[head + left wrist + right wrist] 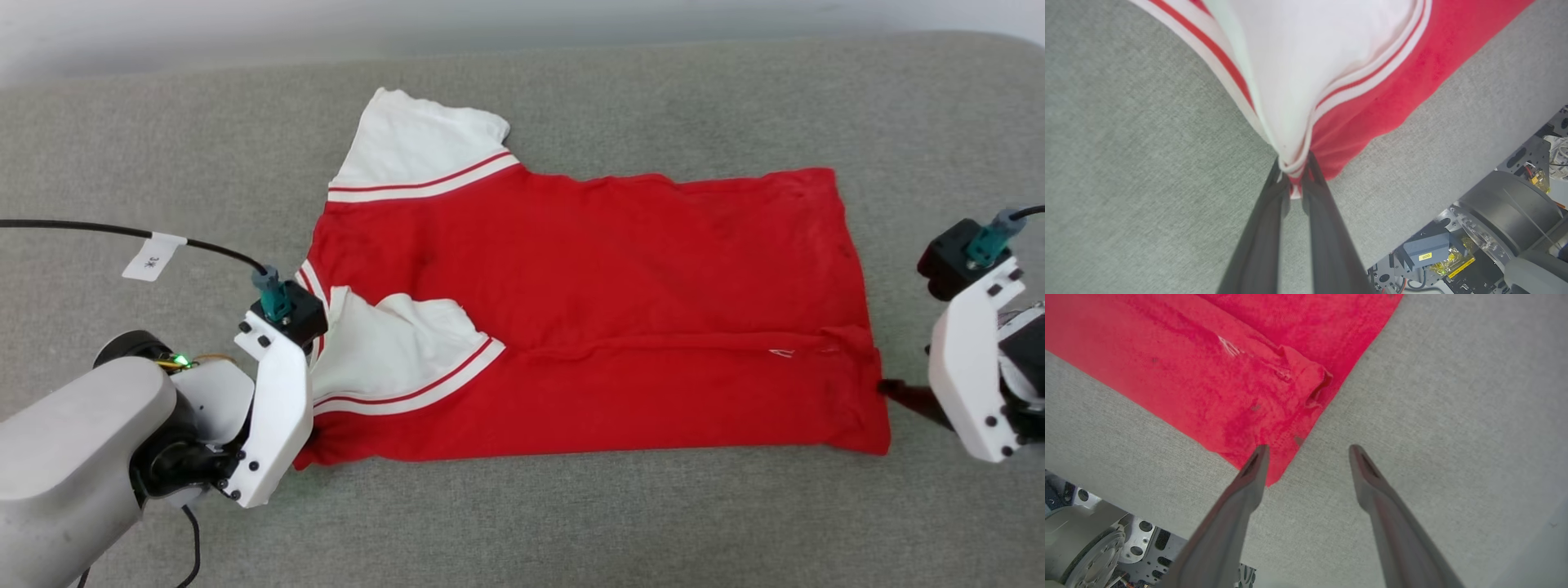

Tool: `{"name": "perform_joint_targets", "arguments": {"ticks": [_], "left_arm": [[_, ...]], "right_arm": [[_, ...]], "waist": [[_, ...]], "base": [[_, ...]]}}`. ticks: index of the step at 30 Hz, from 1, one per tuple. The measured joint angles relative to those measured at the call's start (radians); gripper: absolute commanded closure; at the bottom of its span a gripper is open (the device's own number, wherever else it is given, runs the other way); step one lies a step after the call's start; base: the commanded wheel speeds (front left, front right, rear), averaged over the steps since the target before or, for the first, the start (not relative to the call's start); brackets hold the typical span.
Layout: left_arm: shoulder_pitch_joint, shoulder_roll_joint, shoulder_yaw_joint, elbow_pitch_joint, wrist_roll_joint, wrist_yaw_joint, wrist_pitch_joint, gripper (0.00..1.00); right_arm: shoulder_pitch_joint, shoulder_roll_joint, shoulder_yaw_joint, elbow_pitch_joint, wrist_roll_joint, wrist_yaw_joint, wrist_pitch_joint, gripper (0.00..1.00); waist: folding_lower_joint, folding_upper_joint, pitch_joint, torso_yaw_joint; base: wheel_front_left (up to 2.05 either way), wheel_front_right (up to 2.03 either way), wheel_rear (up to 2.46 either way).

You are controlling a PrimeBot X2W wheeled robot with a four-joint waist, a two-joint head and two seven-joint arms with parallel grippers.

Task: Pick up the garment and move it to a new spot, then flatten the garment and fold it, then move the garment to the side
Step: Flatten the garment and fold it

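The garment (588,310), a red shirt with white sleeves and striped trim, lies spread on the grey padded surface with its plain face up and its near long edge folded over. No lettering shows. My left gripper (1294,169) is shut on the garment's white near sleeve (1310,61) and the red cloth under it. In the head view the left wrist (273,408) sits at the garment's left end. My right gripper (1308,451) is open at the garment's hem corner (1274,457), one finger over the cloth, the other over bare surface.
The grey padded surface (571,523) stretches wide around the garment. A black cable with a white tag (152,256) runs in from the left. My own base and wiring (1494,241) lie beyond the near edge.
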Motion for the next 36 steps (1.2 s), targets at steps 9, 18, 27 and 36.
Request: {"name": "perform_joint_targets", "arguments": {"ticks": [9, 18, 27, 36], "left_arm": [[-0.034, -0.008, -0.015, -0.005, 0.014, -0.001, -0.012, 1.00], [-0.027, 0.000, -0.037, 0.006, 0.000, -0.001, -0.056, 1.00], [0.043, 0.045, -0.063, -0.025, -0.048, -0.001, -0.082, 1.00], [0.128, 0.100, -0.080, -0.126, -0.067, 0.013, -0.091, 1.00]], "right_arm": [[0.028, 0.131, 0.033, 0.162, 0.018, 0.000, -0.053, 0.00], [0.026, 0.142, 0.075, 0.195, 0.042, -0.002, -0.152, 1.00], [0.035, 0.038, 0.119, 0.106, 0.087, 0.000, -0.222, 1.00], [0.142, -0.066, 0.122, 0.005, 0.136, 0.000, -0.246, 1.00]], "waist": [[0.0000, 0.0000, 0.057, 0.030], [-0.0001, 0.0000, 0.048, 0.026], [0.0000, 0.0000, -0.035, 0.015], [0.0000, 0.0000, -0.069, 0.015]], "base": [[0.00, 0.00, 0.00], [0.00, 0.00, 0.00], [0.00, 0.00, 0.00], [0.00, 0.00, 0.00]]}}
